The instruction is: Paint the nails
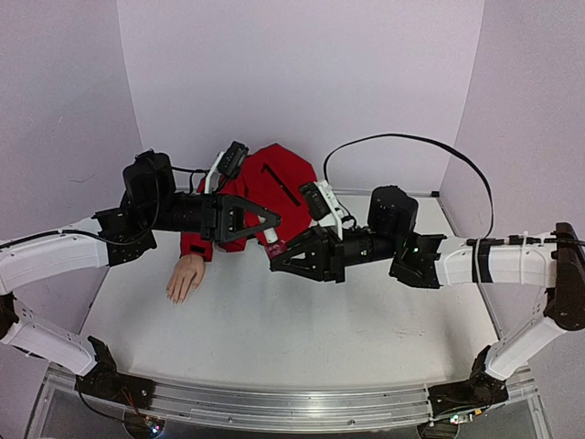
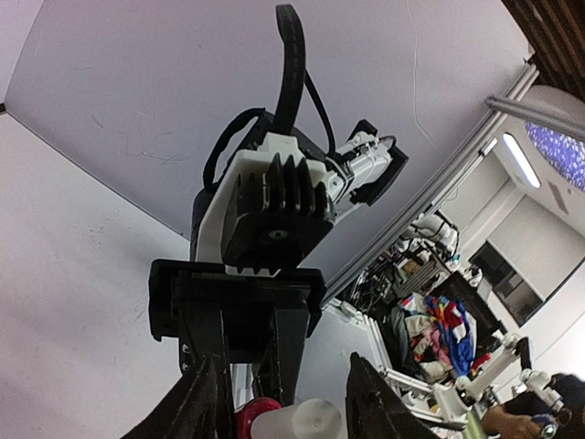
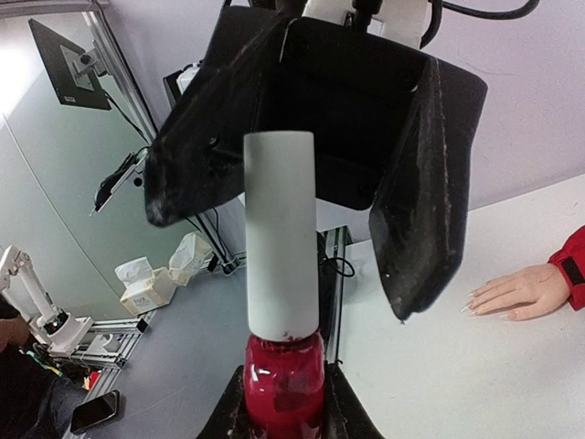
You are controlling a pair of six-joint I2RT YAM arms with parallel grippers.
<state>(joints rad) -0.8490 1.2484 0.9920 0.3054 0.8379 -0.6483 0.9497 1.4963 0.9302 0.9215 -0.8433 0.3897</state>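
- One table (image 1: 274, 338) carries one mannequin hand (image 1: 186, 277), palm down at the left, in one red sleeve (image 1: 274, 183).
- Two arms meet to the right of the cuff. The right gripper (image 1: 277, 260) clamps the single polish bottle (image 3: 283, 384). The left gripper (image 1: 272, 221) is spread wide either side of its one white cap (image 3: 281, 238).
- The nails (image 3: 472, 307), lying on the table apart from both grippers, look pale and are too small to count. Painting seems not begun: the cap is on, so uncapping and every nail are left.
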